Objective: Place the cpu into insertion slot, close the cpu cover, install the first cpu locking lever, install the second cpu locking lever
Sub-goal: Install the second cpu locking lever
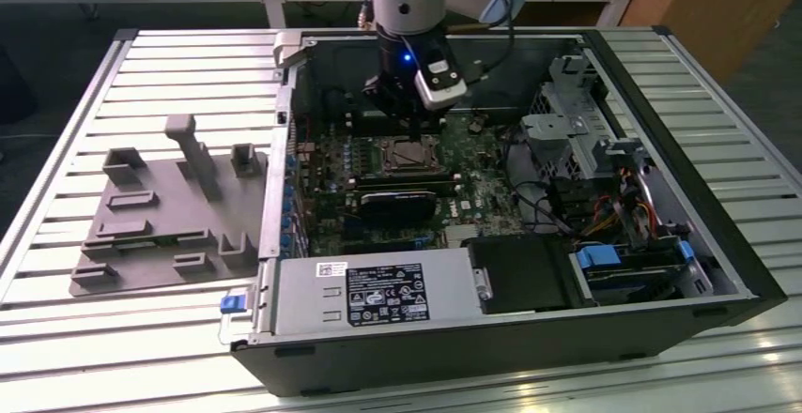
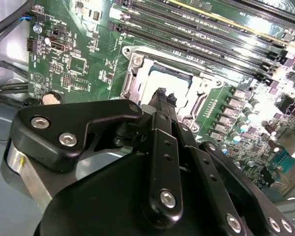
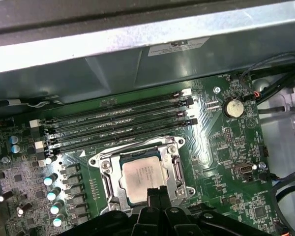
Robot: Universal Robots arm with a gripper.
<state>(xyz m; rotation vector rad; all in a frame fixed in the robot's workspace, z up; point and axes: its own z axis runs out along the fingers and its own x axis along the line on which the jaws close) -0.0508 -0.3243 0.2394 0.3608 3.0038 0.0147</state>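
The tool (image 3: 157, 196), fingertips together and holding nothing, hides one edge of the cpu (image 3: 142, 176) under the cpu cover (image 3: 174, 164).

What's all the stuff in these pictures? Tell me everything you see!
computer case: one, black, open on the slatted table.
motherboard: one, green, inside the case.
cpu: one, silver-grey, sitting in the insertion slot.
cpu cover: one, silvery frame, closed around the cpu.
memory slots: several, long and black, beside the cpu.
grey fixture: one, at the exterior view's left of the case.
gripper: one, black, right over the cpu's edge.
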